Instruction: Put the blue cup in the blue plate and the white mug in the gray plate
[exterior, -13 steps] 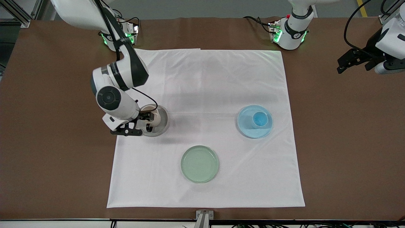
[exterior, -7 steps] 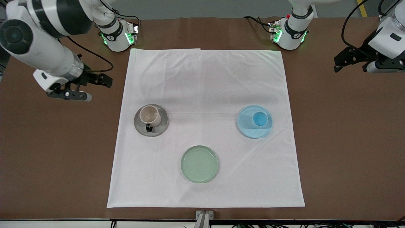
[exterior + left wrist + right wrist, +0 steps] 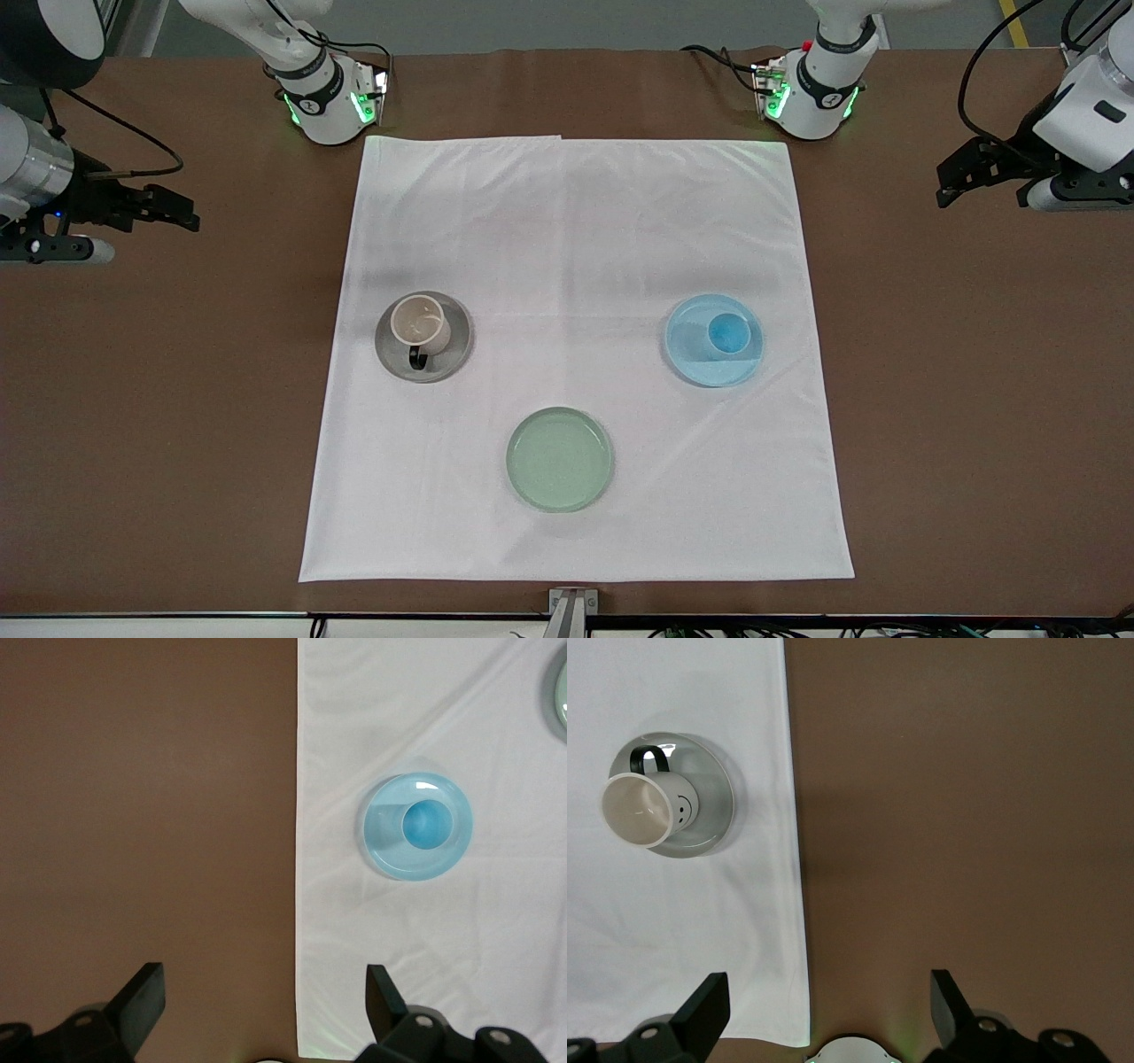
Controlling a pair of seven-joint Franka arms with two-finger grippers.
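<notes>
Both placements look done afaict. White mug (image 3: 420, 324) sits upright in gray plate (image 3: 452, 350), mid-left of frame, handle toward the front cam. Blue cup (image 3: 728, 333) upright in blue plate (image 3: 695, 359), mid-right. Green plate (image 3: 559, 459) lower center, nothing in it, not part of the job. My right gripper (image 3: 173, 213) is over bare counter (image 3: 133, 425) at the left edge, fingers spread, holding nothing. My left gripper (image 3: 961, 173) is over counter at the right edge, also spread wide and unloaded. Nothing left imo. No readable labels or text anywhere.
</notes>
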